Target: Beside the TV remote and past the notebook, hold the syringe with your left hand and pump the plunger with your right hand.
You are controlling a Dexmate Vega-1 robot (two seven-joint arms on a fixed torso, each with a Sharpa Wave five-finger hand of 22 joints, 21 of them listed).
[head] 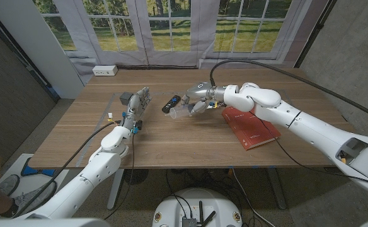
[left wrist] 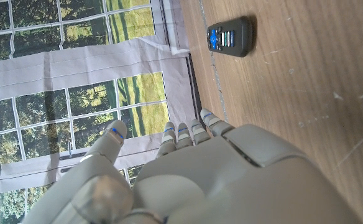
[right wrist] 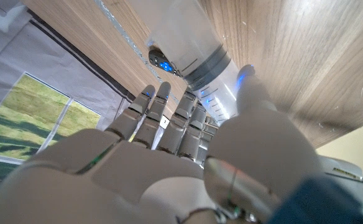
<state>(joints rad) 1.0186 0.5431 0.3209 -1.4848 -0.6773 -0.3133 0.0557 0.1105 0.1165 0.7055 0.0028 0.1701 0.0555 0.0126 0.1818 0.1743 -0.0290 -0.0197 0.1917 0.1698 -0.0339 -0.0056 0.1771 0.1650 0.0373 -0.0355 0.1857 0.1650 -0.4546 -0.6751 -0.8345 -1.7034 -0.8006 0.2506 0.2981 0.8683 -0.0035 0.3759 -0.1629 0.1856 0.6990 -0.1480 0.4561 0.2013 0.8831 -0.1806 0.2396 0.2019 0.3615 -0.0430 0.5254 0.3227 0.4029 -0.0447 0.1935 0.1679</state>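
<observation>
Between your left hand [head: 137, 101] and the TV remote [head: 171, 103] lies a strip of bare table [head: 171, 142], so that hand has room to pass toward the middle. The remote sits just beside the syringe [head: 179, 113] on the far side, crowding any reach from there. Your right hand [head: 200, 101] and forearm cover the syringe's right side, and the red notebook [head: 250, 127] blocks low passes beneath that arm. The near half of the table stays open.

A wooden table [head: 171, 142] spans the middle of the frame, a white power strip [head: 104, 70] sits on top at its upper left corner, and white curtains [head: 102, 31] hang across paned windows [head: 168, 22] along the top, with green lawn beyond.
</observation>
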